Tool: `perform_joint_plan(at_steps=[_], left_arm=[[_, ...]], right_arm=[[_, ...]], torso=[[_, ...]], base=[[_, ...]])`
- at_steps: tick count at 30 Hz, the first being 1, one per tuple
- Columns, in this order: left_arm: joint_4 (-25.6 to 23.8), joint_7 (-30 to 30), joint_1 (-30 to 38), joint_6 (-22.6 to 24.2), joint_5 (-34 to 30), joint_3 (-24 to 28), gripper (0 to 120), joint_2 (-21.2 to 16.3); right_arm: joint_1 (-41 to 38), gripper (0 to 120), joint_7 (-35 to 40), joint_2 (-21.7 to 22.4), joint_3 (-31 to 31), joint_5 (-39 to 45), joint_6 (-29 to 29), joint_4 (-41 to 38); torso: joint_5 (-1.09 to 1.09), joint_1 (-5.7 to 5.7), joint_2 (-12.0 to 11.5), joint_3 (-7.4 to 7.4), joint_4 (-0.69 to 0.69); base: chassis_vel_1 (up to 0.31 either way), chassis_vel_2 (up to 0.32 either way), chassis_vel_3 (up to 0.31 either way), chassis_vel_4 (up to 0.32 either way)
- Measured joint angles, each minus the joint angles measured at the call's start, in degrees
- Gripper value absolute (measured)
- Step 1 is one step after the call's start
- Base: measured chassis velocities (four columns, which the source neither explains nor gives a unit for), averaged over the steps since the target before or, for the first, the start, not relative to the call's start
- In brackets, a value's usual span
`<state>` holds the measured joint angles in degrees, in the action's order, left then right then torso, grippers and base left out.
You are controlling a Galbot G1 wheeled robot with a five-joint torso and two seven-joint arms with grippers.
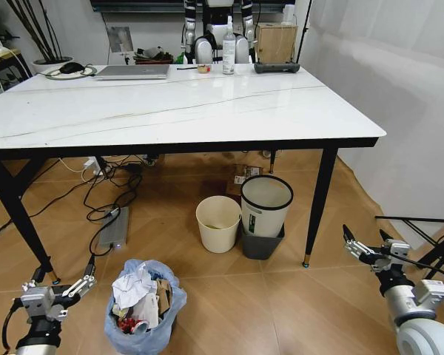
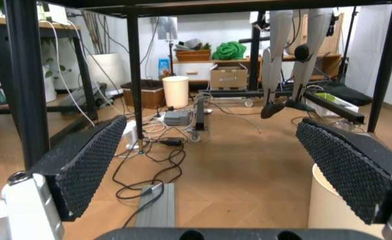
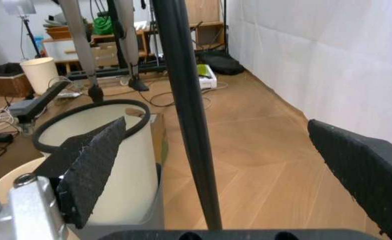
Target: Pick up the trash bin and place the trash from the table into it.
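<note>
The trash bin (image 1: 144, 310), lined with a crinkled light-blue bag, stands on the wooden floor in front of the table (image 1: 170, 111). Trash (image 1: 139, 292) fills it: crumpled white tissues, torn brown cardboard and something red. My left gripper (image 1: 63, 272) hangs open low at the left of the bin, a short way from it, holding nothing. My right gripper (image 1: 364, 234) is open and empty, low on the right near the table's front right leg (image 1: 318, 207). In the right wrist view that leg (image 3: 189, 115) stands between the open pads (image 3: 92, 170).
A cream round bin (image 1: 218, 222) and a white bin with a black rim (image 1: 266, 203) stand under the table. Cables and a grey box (image 1: 115, 225) lie on the floor at the left. A laptop (image 1: 132, 72) and spray bottle (image 1: 229, 48) sit at the table's far edge, with a box behind the table.
</note>
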<state>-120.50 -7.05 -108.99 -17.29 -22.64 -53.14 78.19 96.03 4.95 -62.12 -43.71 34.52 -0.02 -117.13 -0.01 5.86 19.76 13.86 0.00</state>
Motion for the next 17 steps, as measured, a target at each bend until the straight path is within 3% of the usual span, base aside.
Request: perform_joint_plan(at_steps=[17], left_arm=[[0.3,0.1,0.1,0.3,-0.2,0.1,100,0.0]], right_arm=[[0.0,100,0.0,0.0,0.0,0.0,0.0,0.0]], torso=[[0.01,0.00,0.0,0.00,0.00]], base=[[0.000,0.000,0.000,0.000]])
